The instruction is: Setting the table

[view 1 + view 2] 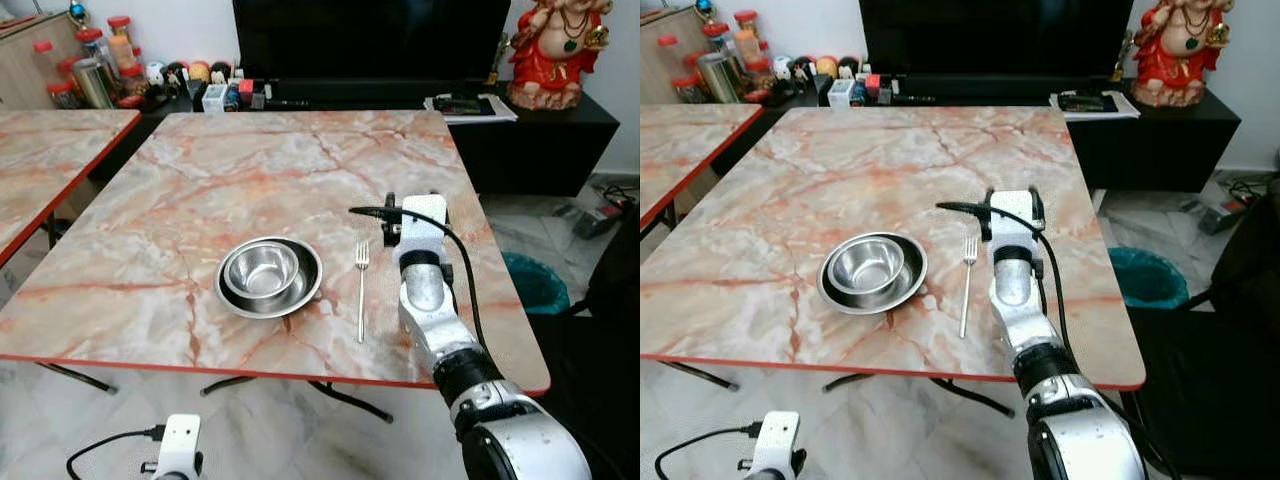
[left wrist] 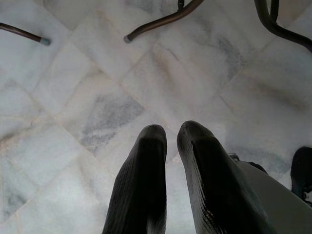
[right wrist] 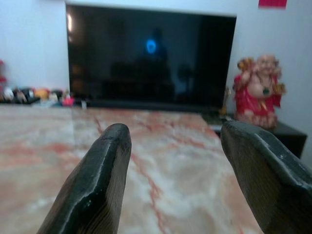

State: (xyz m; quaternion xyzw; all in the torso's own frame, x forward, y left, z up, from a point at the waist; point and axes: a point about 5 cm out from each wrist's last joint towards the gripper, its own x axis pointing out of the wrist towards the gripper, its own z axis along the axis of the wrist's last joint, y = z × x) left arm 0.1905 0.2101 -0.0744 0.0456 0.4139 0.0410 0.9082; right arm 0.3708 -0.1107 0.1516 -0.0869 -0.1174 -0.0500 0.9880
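Note:
A steel bowl point(image 1: 262, 268) sits inside a steel plate point(image 1: 303, 291) near the front of the marble table point(image 1: 250, 170). A fork point(image 1: 361, 290) lies just right of the plate, tines pointing away from me. My right arm point(image 1: 422, 250) reaches over the table right of the fork. In the right wrist view, my right gripper point(image 3: 178, 129) is open above the tabletop with nothing between its fingers point(image 3: 105, 165). My left arm point(image 1: 178, 450) hangs below the table's front edge. Its gripper point(image 2: 171, 127) is shut and points at the floor.
A second marble table point(image 1: 40, 160) stands at the left. Behind are a black cabinet point(image 1: 540, 135) with a TV point(image 1: 370, 40), a red statue point(image 1: 555, 50) and jars point(image 1: 100, 70). A teal bin point(image 1: 535, 280) sits on the floor at right. Table legs point(image 2: 161, 22) cross the tiled floor.

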